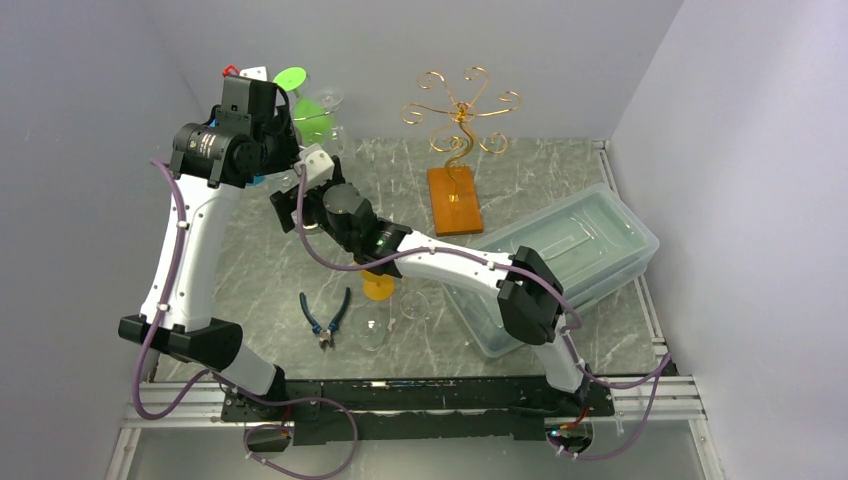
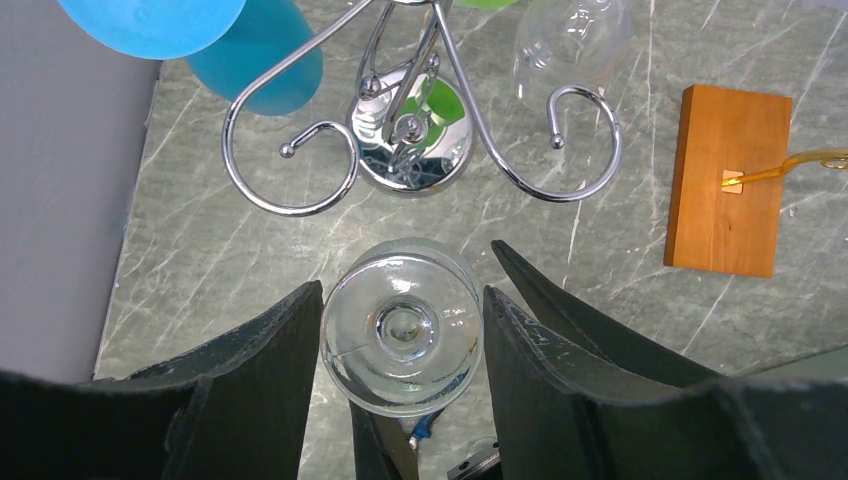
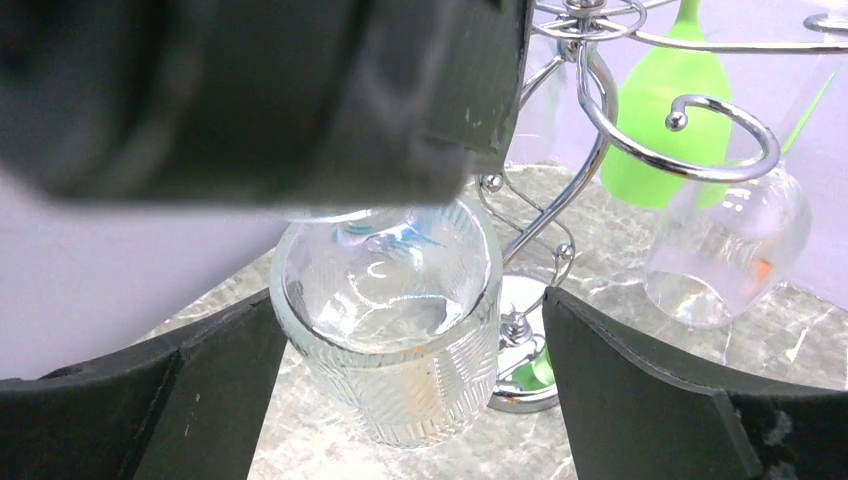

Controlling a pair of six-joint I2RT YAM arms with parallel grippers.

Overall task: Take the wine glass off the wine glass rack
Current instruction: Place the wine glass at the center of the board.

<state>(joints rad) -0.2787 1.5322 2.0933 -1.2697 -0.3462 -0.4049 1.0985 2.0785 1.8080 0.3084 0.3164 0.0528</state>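
A clear wine glass (image 2: 400,330) hangs upside down, its round foot pinched between the fingers of my left gripper (image 2: 402,300). The foot is apart from the curled arms of the chrome wine glass rack (image 2: 410,150), on the near side of it. In the right wrist view the glass's ribbed bowl (image 3: 400,330) sits between the wide-spread fingers of my right gripper (image 3: 410,300). There is a gap on the right side of the bowl. The left gripper's body looms dark above the bowl. In the top view both grippers meet at the back left (image 1: 292,190).
On the chrome rack hang a green glass (image 3: 665,110), a clear glass (image 3: 725,245) and a blue glass (image 2: 255,50). A gold rack (image 1: 460,120) on a wooden base (image 2: 725,180) stands mid-table. A plastic bin (image 1: 590,250) is at the right. Pliers (image 1: 325,318) and a lying glass (image 1: 375,328) are near the front.
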